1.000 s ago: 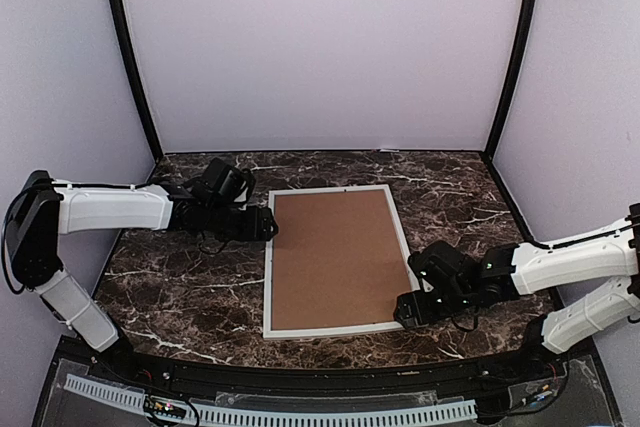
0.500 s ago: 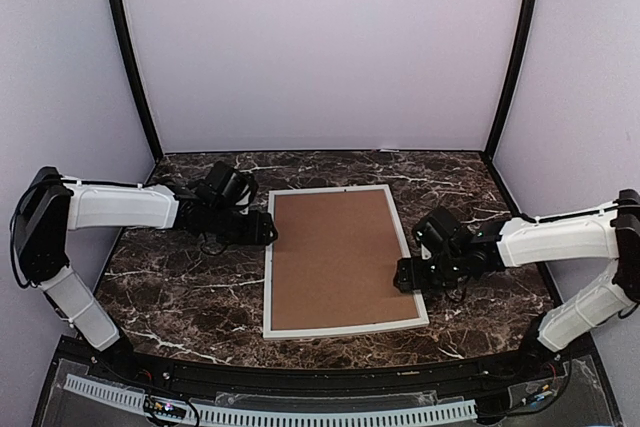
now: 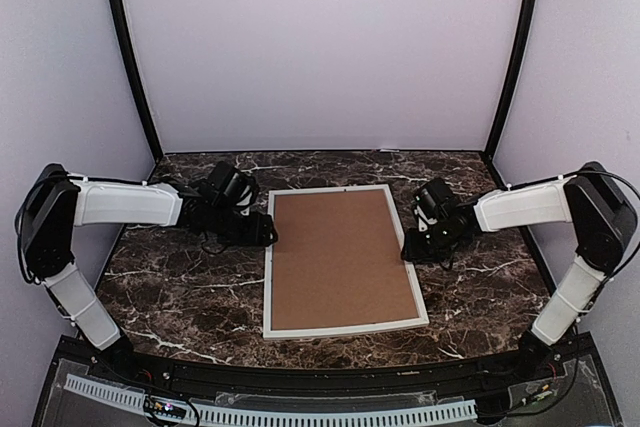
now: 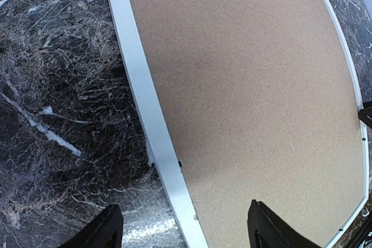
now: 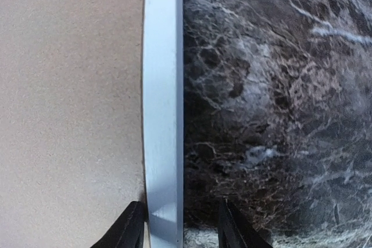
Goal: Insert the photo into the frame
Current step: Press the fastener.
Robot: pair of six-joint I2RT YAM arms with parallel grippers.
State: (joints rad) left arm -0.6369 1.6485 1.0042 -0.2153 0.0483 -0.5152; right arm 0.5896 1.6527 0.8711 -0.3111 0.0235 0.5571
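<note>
Frame lies flat at centre of bench, brown board filling it; photo not visible. Left fingers spread over left rail. Right fingers close astride right rail, probably not clamped. Light, stiff, thin: grip the rails.

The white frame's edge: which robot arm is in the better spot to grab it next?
Probably the right. The right gripper has its fingers close on either side of one rail of the frame, ready to pinch. The left gripper straddles the other rail too, but its fingers stand much wider apart.
</note>
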